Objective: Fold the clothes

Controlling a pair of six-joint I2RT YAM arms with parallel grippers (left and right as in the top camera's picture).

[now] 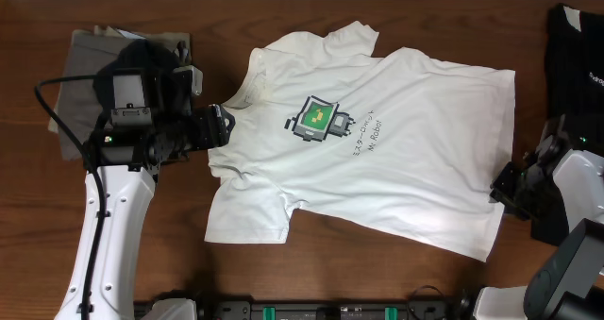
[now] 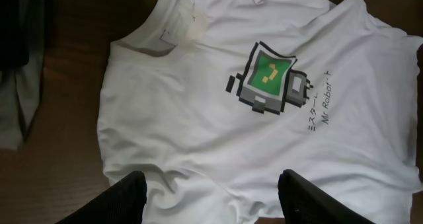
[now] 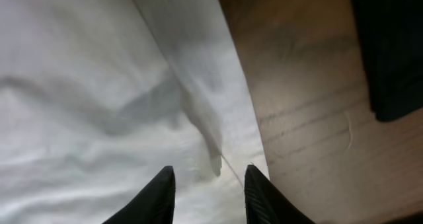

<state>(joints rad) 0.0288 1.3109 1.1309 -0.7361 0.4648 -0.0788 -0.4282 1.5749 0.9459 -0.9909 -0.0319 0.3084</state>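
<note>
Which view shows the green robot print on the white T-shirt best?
Left wrist: the print is large and sharp, lettering readable. Overhead shows it whole but small. Right wrist shows only plain T-shirt cloth, no print.

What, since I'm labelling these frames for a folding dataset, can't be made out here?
- Black garment: overhead, cut off by the right edge; kind unclear.
- Grey-olive garment: overhead, largely covered by the left arm.
- T-shirt: right wrist, blurred up close; print out of frame.
- Right gripper: overhead, fingertips hidden by its own body.
</note>
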